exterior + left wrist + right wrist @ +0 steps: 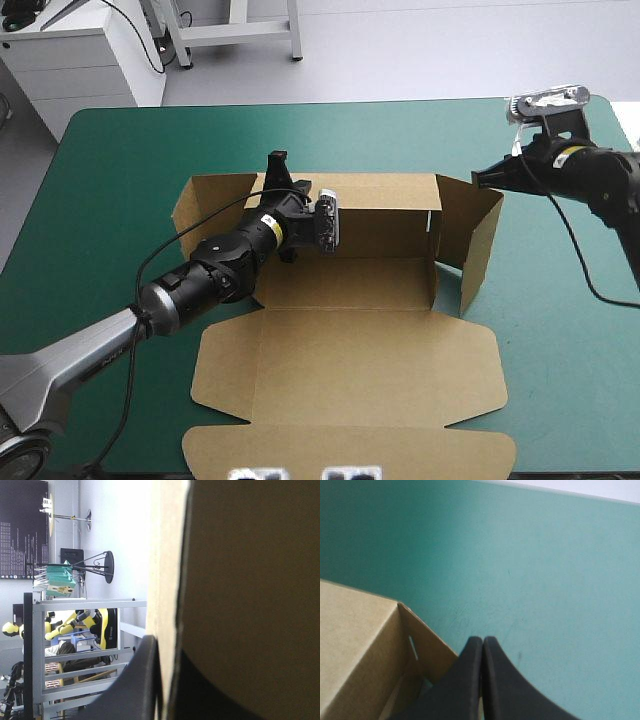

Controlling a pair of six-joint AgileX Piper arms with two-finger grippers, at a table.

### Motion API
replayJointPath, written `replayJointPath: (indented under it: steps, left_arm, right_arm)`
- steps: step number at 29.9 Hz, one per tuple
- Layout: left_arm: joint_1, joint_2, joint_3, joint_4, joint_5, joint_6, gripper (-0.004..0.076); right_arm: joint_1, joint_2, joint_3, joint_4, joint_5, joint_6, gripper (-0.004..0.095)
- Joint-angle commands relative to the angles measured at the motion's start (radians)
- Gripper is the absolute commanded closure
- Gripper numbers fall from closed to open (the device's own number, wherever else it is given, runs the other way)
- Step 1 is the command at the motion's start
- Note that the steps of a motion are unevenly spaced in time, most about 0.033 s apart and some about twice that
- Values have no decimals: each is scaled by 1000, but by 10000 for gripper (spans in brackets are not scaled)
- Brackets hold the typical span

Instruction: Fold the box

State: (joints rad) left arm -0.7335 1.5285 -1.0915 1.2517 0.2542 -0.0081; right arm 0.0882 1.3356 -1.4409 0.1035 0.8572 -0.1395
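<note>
The brown box [350, 350] lies in the middle of the table, its back wall and right side wall raised and its lid flat toward the front edge. My left gripper [280, 172] reaches over the back wall near its left end and is shut on that wall's top edge. In the left wrist view the board [250, 580] stands edge-on between the black fingers [145, 680]. My right gripper [480, 178] is shut, its tip by the far top corner of the right wall [478, 240]. In the right wrist view the shut gripper [483, 639] points past the box corner [360, 630].
Teal-green cover [120, 180] lies bare to the left, right and behind the box. The left side flap [205, 205] stands spread outward. The lid's front flap [350, 450] reaches the table's front edge.
</note>
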Motion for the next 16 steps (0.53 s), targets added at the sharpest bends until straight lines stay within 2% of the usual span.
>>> replayJointPath:
  steps: [1,10,16]
  left_arm:
    - [-8,-31,-18,-7,-30,-16,732]
    - [-8,-31,-18,-35,14,-27,732]
    - [-8,-31,-18,-54,45,-27,732]
  right_arm:
    - [-7,76,-162,17,58,13,928]
    - [-7,336,-379,106,280,21,928]
    - [-7,401,-376,134,337,21,928]
